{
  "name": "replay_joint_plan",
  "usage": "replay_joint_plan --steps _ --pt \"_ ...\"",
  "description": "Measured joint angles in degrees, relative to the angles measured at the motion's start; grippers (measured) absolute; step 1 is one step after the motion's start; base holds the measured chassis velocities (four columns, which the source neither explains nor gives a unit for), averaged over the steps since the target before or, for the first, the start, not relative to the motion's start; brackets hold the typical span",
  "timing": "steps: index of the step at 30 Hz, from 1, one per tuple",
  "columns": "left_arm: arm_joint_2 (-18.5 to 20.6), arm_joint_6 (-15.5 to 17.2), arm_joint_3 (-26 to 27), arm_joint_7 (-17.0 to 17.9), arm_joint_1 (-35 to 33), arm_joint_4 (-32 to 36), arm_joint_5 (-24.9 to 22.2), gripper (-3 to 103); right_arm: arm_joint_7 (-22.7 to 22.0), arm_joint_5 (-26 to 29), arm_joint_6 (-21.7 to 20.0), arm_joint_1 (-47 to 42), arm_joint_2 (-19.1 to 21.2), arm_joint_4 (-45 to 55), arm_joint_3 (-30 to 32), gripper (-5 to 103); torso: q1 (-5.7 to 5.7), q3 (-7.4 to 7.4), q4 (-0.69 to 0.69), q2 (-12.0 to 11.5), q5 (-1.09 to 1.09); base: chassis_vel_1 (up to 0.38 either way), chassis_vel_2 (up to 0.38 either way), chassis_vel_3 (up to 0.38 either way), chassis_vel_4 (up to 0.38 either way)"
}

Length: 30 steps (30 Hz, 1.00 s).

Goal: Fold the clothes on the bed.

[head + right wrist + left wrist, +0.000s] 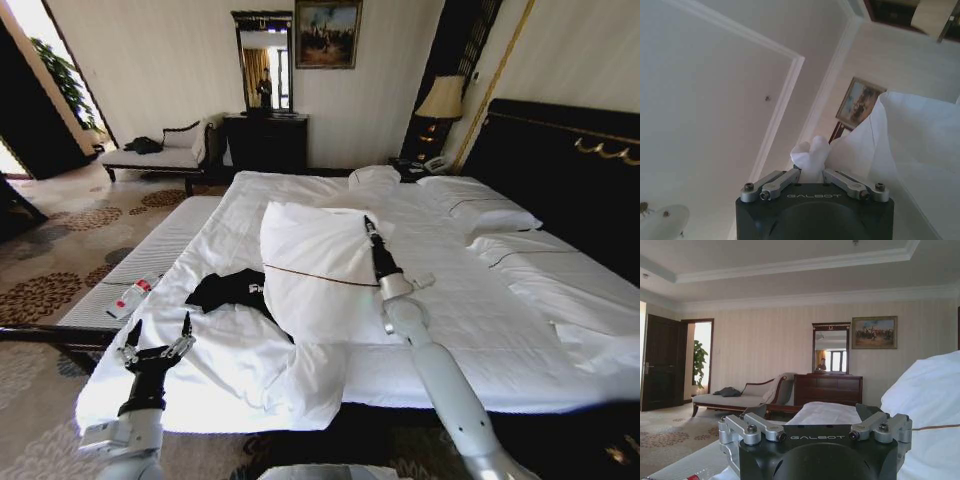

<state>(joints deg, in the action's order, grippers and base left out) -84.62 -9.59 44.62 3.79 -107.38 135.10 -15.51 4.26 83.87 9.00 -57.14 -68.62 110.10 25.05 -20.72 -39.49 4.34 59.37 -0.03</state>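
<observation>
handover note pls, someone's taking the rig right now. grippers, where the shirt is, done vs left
Right gripper: shut on a bunched corner of the white duvet, held raised above the bed.
Left gripper: open, empty, hanging at the bed's near left corner.
Black T-shirt: crumpled on the sheet, partly under the lifted duvet, apart from both grippers.
Done: duvet pulled up off part of the shirt.
Left: free the shirt, spread it, fold it. No fold made.

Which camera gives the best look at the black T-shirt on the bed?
The head view: the black T-shirt lies crumpled on the bed, partly under lifted white bedding. The two wrist views point at bedding, walls and ceiling instead.
</observation>
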Motion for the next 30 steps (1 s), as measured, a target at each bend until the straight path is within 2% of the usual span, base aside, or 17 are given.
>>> replay_joint_plan --steps 4,6,8,9,12,17,22,24,25,30 --pt "0.0 0.0 -0.8 0.0 0.9 -0.1 -0.2 100 -3.0 -3.1 3.1 -7.3 -0.1 6.3 9.3 2 0.0 0.0 -0.04 0.0 0.02 0.0 0.0 0.0 0.0" --pt "0.0 0.0 -0.9 0.0 1.0 -0.1 -0.3 100 -3.9 -3.3 3.4 -8.7 -0.2 7.5 11.2 2 0.0 0.0 -0.04 0.0 0.01 0.0 0.0 0.0 0.0" --pt "0.1 0.1 -1.2 0.0 1.6 -0.4 -0.7 100 -6.8 -3.7 3.8 -14.4 -1.0 12.7 18.5 2 0.0 0.0 -0.01 0.0 0.01 0.0 0.0 0.0 0.0" --pt "0.1 0.1 -1.2 0.0 1.6 -0.4 -0.7 100 -6.8 -3.7 3.8 -14.4 -1.0 12.7 18.5 2 0.0 0.0 -0.01 0.0 0.01 0.0 0.0 0.0 0.0" --pt "0.2 0.2 -1.6 0.1 2.4 -0.7 -1.2 100 -8.0 -5.8 3.8 -20.4 -1.7 17.2 24.5 2 0.0 0.0 0.02 0.0 -0.01 0.0 0.0 0.0 0.0" --pt "0.5 0.3 -2.5 0.1 3.8 -1.5 -2.0 100 -8.7 -9.5 3.9 -28.7 -2.9 22.4 30.2 2 0.01 0.0 -0.02 0.0 0.0 0.0 0.0 0.0 0.0" --pt "1.4 0.5 -3.2 0.1 5.4 -2.7 -3.5 100 -14.0 -11.1 2.9 -34.5 -4.1 27.1 35.2 2 0.0 -0.01 -0.03 0.0 0.0 0.0 0.0 0.0 0.0" --pt "2.3 0.6 -3.3 0.1 6.8 -3.7 -5.0 100 -18.6 -11.5 2.4 -37.2 -5.1 29.7 39.2 2 0.0 -0.01 -0.03 0.0 0.0 0.0 0.0 0.0 0.0" --pt "2.3 0.6 -3.3 0.1 6.8 -3.7 -5.0 100 -18.6 -11.5 2.4 -37.2 -5.1 29.7 39.2 2 0.0 -0.01 -0.03 0.0 0.0 0.0 0.0 0.0 0.0" --pt "5.6 1.2 -3.1 0.1 9.0 -5.5 -9.9 100 -27.7 -11.0 2.6 -43.7 -8.8 33.7 48.1 2 0.0 0.0 0.0 0.0 -0.02 0.0 0.0 0.0 0.0"
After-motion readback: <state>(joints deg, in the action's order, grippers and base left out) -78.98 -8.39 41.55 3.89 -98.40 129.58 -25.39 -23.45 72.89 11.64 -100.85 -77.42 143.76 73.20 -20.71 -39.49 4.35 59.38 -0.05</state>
